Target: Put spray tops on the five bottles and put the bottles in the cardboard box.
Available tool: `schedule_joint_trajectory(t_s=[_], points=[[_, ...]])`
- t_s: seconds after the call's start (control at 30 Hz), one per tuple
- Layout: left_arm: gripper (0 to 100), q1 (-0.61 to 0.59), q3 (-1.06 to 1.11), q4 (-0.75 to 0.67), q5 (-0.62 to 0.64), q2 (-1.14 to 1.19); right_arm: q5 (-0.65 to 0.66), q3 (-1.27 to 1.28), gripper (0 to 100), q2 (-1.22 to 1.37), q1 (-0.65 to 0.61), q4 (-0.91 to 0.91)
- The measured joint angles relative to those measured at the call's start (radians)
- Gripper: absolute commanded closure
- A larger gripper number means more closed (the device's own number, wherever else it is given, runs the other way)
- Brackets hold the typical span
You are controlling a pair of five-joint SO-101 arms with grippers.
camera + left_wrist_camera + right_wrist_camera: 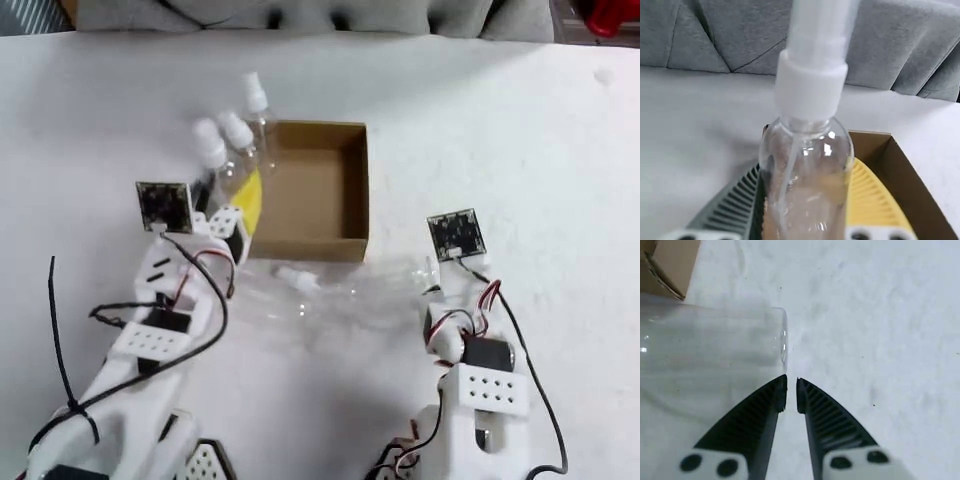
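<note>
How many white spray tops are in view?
4. Three spray tops cluster left of the cardboard box; one lies in front of it. Another may hide among the clear bottles.

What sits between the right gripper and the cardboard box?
A clear bottle lying on its side, base end beside the right gripper; seen in the right wrist view.

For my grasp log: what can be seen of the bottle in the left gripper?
The bottle is clear plastic with rounded shoulders. A white spray top sits on its neck, and a thin dip tube runs down inside. The left gripper clamps its body between its jaws, one grey-green and one yellow, with the top pointing away from the wrist. The open cardboard box lies just beyond it.
</note>
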Motion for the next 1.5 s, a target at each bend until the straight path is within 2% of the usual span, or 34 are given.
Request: schedule_joint_trajectory(t_s=[0.6, 0.9, 1.5], points=[[98, 0.0, -0.002, -0.098, -0.017, 0.155, 0.006, 0.0, 98.1, 0.0, 0.0, 0.0], [98, -0.017, -0.048, -0.103, -0.015, 0.296, 0.009, 0.0, 98.1, 0.0, 0.0, 0.0], [98, -0.015, -0.051, -0.103, -0.015, 0.318, 0.009, 0.0, 98.1, 0.0, 0.0, 0.0]])
